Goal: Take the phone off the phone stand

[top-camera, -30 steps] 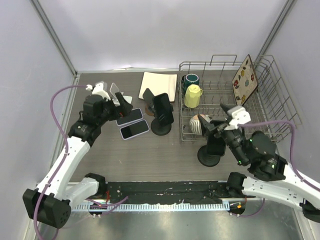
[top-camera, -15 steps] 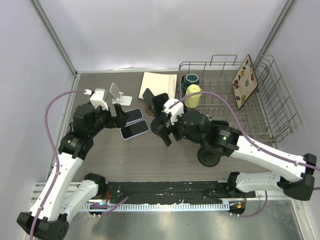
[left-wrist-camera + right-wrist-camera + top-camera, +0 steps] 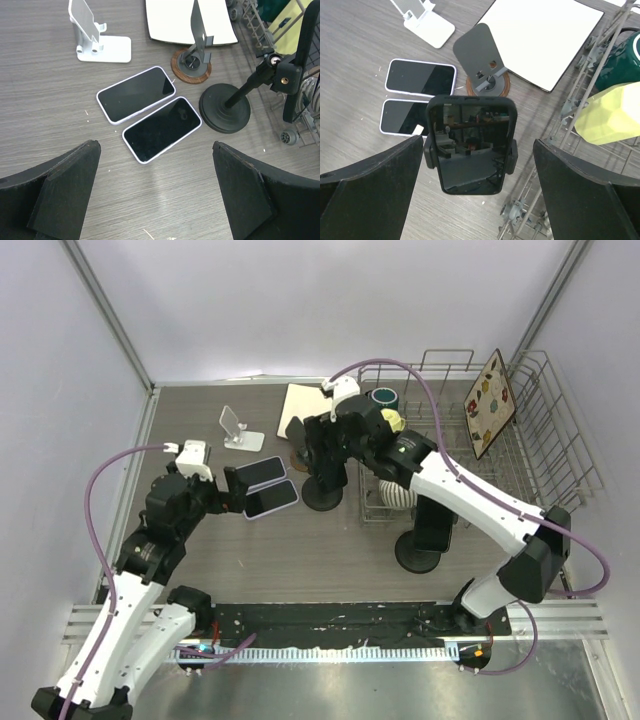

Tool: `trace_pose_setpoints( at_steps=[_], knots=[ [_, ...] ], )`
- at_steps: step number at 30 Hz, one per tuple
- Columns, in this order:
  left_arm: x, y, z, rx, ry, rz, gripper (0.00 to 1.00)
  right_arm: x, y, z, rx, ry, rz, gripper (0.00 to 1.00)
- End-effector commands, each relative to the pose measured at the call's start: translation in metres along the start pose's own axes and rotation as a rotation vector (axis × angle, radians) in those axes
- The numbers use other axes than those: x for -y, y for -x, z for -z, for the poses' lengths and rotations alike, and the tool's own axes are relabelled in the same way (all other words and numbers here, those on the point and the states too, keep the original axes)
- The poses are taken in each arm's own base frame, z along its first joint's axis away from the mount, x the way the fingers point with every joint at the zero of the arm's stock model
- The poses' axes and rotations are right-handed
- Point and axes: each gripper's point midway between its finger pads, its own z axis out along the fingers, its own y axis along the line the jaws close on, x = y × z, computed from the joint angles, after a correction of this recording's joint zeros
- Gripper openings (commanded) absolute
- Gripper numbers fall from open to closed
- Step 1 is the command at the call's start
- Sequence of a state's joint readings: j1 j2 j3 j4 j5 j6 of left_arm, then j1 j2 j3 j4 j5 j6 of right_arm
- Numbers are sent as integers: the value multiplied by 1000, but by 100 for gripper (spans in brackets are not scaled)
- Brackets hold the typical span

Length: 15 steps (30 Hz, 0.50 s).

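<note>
The phone sits in the middle of the right wrist view, upright in the clamp of a black stand, with small side grips pinching its long edges. The right gripper hangs above it with its jaws spread wide, one finger on each side and nothing held. The left gripper, lower left in the top view, is also wide open and empty over two spare phones lying flat.

The phone is probably stiff, fairly light and slick, with a glossy glass face that could crack if dropped. The best hold looks to be across the long edges above the side grips, where the case is bare. The clamp may resist, so the pole could tip.

Room is tight on the right of the frame, where the wire rack and a yellow mug stand just beside the stand. A small round-based stand is near the phone's top. The lower part of the frame shows bare table.
</note>
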State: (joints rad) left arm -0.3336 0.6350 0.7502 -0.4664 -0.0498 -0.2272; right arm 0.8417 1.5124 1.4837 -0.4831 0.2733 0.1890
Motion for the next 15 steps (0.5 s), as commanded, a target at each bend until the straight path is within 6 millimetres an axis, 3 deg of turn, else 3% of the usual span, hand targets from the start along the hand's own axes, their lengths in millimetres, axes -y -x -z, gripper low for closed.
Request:
trace_pose_setpoints(
  at_steps=[1,7,15],
  knots=[
    [0,14,2,58,10,-20,100,9,39,3,89,-52,-74,97],
    [5,11,2,52,-10,-25,100,5,39,-15,85,-16,-146,97],
    [4,11,2,53,-11,-28,100,4,18,-42,32,-34,-151,97]
  ],
)
